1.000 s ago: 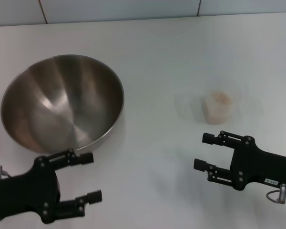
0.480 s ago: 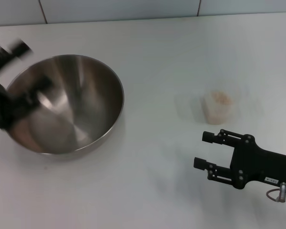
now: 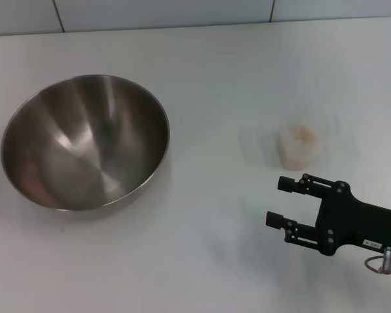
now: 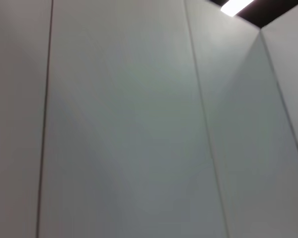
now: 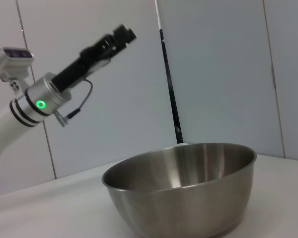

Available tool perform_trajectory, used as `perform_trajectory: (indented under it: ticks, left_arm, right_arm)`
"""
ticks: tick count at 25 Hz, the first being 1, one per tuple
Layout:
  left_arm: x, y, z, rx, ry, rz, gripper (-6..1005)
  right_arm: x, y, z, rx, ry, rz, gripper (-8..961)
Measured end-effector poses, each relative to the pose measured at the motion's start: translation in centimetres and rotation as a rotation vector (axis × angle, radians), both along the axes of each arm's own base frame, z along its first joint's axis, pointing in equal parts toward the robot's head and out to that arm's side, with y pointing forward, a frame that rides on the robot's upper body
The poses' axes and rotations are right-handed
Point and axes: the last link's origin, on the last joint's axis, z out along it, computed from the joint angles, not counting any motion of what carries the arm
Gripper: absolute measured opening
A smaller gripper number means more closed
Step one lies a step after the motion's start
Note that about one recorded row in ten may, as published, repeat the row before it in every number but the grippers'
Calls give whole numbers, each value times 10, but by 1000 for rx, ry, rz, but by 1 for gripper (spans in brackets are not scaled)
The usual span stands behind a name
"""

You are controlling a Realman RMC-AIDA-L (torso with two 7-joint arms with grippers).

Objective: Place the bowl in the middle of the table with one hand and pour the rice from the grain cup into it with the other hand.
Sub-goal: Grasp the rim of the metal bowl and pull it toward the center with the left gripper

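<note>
Bowl [image 3: 85, 142] sits on our left side of the table [image 3: 221, 78], upright, mouth open to the head camera, its brushed steel inside bare. We see it again from the right wrist [image 5: 181, 186], resting on the white top with a tiled wall behind it.

The cup [image 3: 299, 146] stands on our right side, well apart from the bowl, and the rice [image 3: 301, 134] fills it as a pale pinkish heap showing at the rim. The cup's clear wall is hard to trace against the table, so we cannot place its handle.

Our right gripper [image 3: 282, 201] hovers low on the near right, just short of the cup and not touching it. Its two fingers [image 3: 290, 184] point toward the middle of the table with a wide gap between them and nothing held.

Our left gripper [image 5: 123, 34] is out of the head view. The right wrist camera catches it raised high above the table, beyond the bowl, angled upward against the wall; from that angle we cannot tell how its fingers stand. The left wrist camera shows only wall panels [image 4: 124, 124] and a strip of light [image 4: 237, 6].
</note>
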Motion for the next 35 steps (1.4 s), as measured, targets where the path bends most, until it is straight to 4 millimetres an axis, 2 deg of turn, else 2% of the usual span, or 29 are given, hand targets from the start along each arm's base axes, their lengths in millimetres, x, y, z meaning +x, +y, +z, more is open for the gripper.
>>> perform_trajectory:
  ticks: [2, 10, 14, 22, 35]
  left_arm:
    - [-8, 10, -4, -2, 30, 81, 785]
    - [-19, 26, -3, -60, 41, 195, 784]
    - [-23, 39, 3, -168, 62, 289, 784]
    - [-5, 53, 19, -406, 210, 450, 784]
    - [-5, 67, 15, -634, 385, 719, 784]
  right_arm:
    - [-1, 1, 0, 1, 0, 2, 679]
    - [-3, 5, -1, 3, -1, 10, 678]
    - [-4, 6, -1, 4, -2, 13, 677]
    - [-5, 10, -1, 7, -8, 15, 676]
    - [-5, 10, 0, 9, -11, 17, 675]
